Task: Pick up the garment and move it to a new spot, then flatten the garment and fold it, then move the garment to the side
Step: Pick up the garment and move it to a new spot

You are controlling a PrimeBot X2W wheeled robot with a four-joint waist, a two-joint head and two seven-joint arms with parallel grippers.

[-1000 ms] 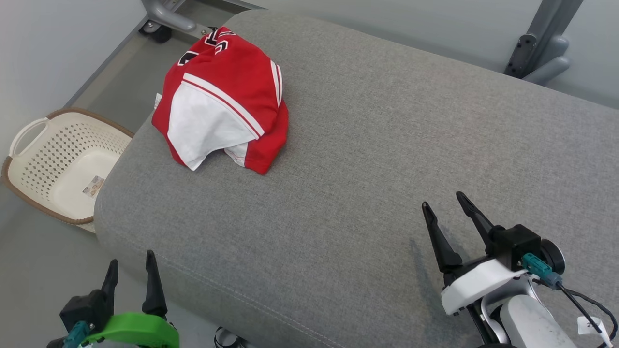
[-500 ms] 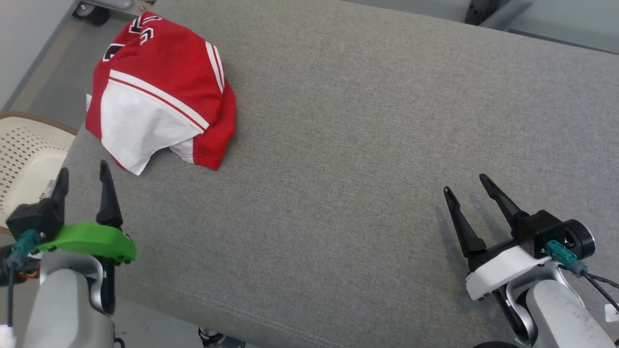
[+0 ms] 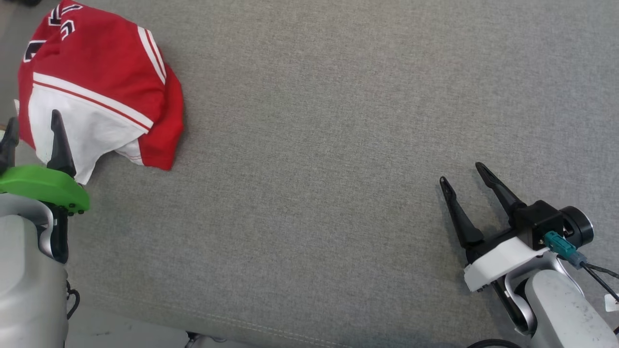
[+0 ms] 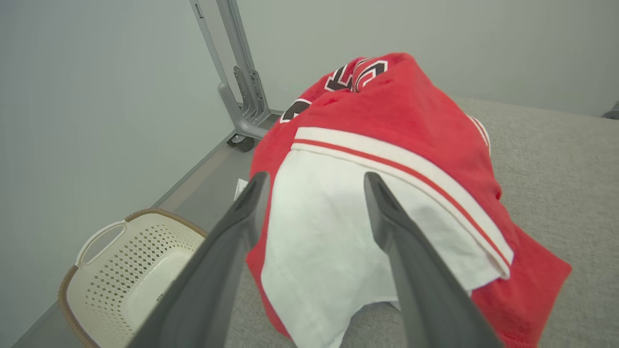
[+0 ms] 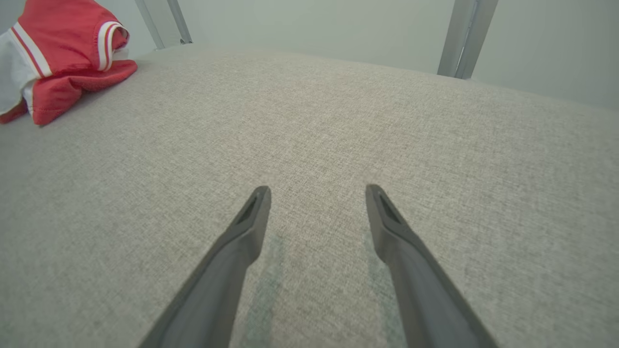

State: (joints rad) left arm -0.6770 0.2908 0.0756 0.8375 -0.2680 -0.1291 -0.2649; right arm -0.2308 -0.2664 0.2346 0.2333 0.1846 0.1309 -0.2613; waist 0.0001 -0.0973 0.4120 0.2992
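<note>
Head view: crumpled red garment [image 3: 96, 67] on woven cushion [image 3: 314, 145]; left tool [image 3: 33, 117], right tool [image 3: 460, 172] released.

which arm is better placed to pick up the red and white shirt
Left. The left tool is open and aimed straight at the white panel of the shirt, close to its near edge. The right tool, also open, sits over bare cushion far across from it.

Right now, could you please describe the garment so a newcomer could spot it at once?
Start from the wide grey cushion; follow it to its far left corner, beside the perforated cream basket on the floor. The garment lies crumpled there: the one bright red thing, with a white panel, white stripes and black-and-white lettering.
</note>
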